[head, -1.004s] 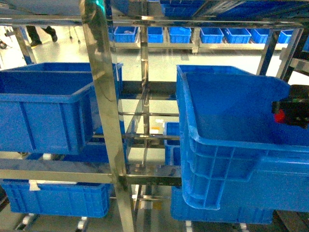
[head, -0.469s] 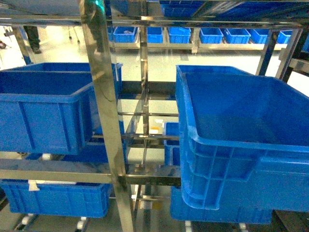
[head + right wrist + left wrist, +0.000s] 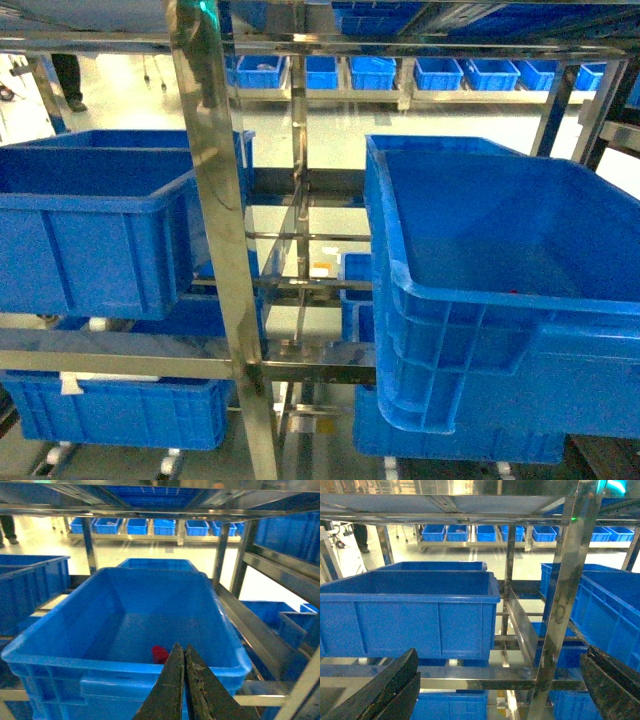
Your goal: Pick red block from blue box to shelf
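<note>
The red block lies on the floor of a big dark blue ribbed crate that stands on the steel shelf. It sits close to the crate's near wall. My right gripper is shut and holds nothing, its tips just outside the near rim, in front of the block. In the left wrist view my left gripper is wide open and empty, facing a shelf post and rail. Neither gripper shows in the head view. The blue box is the crate with the block in it.
The shelf holds more dark blue crates: one at the left, the large one at the right, others below and on racks far behind. A vertical post stands between the two crates. A person's legs show at the far left.
One second ago a black gripper with something red showed at the right edge of the head view over the crate. It left that view half a second ago and stays out.
</note>
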Available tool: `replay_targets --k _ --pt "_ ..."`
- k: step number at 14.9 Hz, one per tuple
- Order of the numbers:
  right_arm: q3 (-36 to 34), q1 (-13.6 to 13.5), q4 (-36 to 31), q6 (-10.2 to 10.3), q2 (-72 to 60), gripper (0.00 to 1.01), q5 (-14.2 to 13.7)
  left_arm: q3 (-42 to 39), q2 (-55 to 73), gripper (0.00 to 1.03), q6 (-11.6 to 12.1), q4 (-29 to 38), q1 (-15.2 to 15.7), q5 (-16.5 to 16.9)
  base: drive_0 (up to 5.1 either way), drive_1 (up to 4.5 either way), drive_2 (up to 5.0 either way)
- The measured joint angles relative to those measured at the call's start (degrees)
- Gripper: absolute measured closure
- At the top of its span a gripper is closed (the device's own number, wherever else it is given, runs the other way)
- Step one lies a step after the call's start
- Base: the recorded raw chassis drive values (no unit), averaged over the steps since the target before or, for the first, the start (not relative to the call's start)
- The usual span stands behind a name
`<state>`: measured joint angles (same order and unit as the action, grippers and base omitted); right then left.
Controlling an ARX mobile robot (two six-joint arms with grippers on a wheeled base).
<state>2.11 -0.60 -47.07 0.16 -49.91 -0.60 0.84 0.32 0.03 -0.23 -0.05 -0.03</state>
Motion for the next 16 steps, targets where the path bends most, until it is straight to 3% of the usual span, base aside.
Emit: replay_targets --k 1,7,16 --pt "-0.5 1.0 2.6 0.0 3.2 0.99 0.0 0.0 0.0 0.05 0.0 0.0 0.0 0.0 0.0 0.00 0.0" --pt "-1.4 0.9 18.9 0.0 21.5 0.99 0.4 0.0 0.0 0.05 0.0 0.0 0.0 0.0 0.0 0.00 0.0" --pt "-1.4 0.9 34.4 0.0 37.2 0.99 0.4 0.0 0.0 0.05 0.0 0.0 0.0 0.0 0.0 0.00 0.0"
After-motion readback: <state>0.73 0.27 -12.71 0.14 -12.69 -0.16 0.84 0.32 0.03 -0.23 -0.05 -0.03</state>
